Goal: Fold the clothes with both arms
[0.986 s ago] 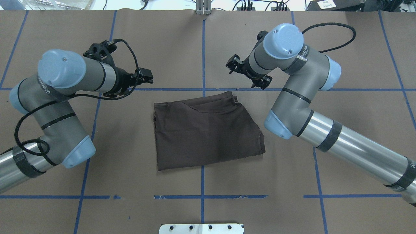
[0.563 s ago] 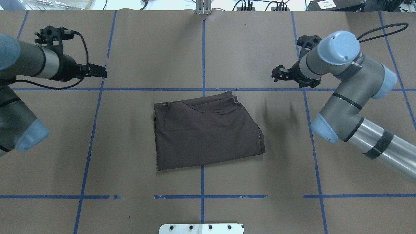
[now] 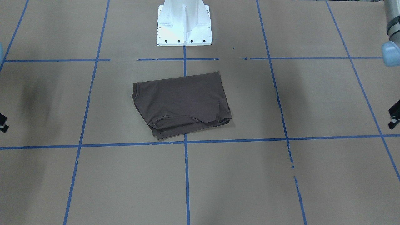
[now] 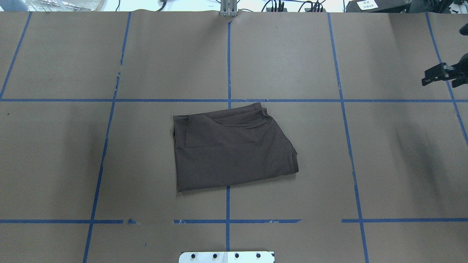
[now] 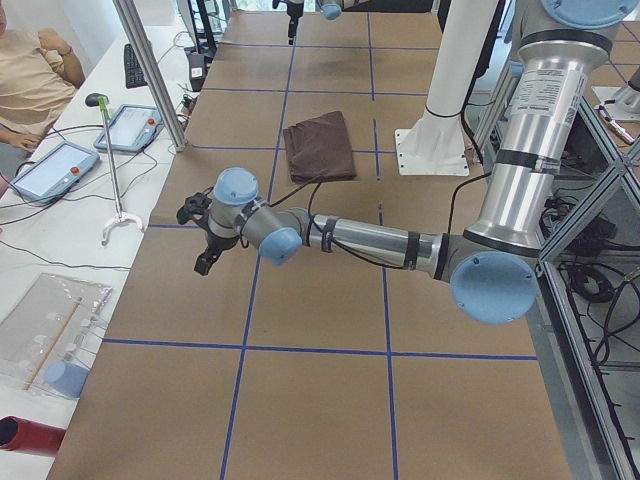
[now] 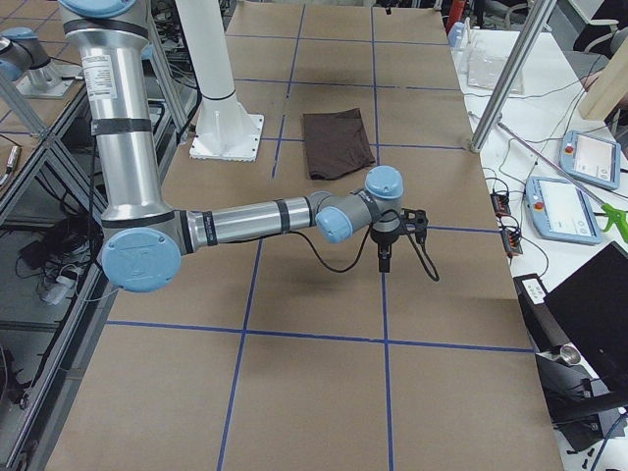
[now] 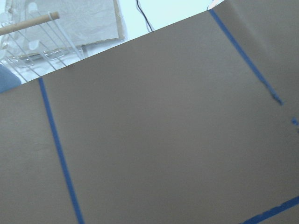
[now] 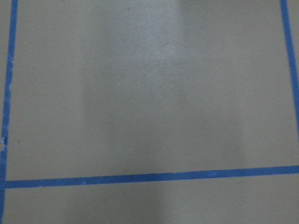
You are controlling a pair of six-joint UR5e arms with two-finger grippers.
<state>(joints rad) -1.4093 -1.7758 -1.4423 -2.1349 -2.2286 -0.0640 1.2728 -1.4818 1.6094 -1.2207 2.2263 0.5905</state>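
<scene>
The clothes, one dark brown T-shirt, lie folded into a compact rectangle at the table's middle, also seen in the front view. Neither arm touches the shirt. My right gripper hangs at the far right edge of the overhead view, partly cut off, and is open. The overhead view does not show my left gripper; it hovers over bare table well off to the shirt's left, and it is open. The right wrist view holds only brown table cover and blue tape; the left also shows a rack with a wooden rod beyond the table's edge.
The brown paper table cover carries a grid of blue tape lines. The white pedestal base stands on the robot's side of the shirt. A person sits by teach pendants beyond the table's far edge, near metal posts.
Both arms have swung outward from beside the shirt, the left out of the overhead view and the right to its far right edge. The shirt has not moved.
</scene>
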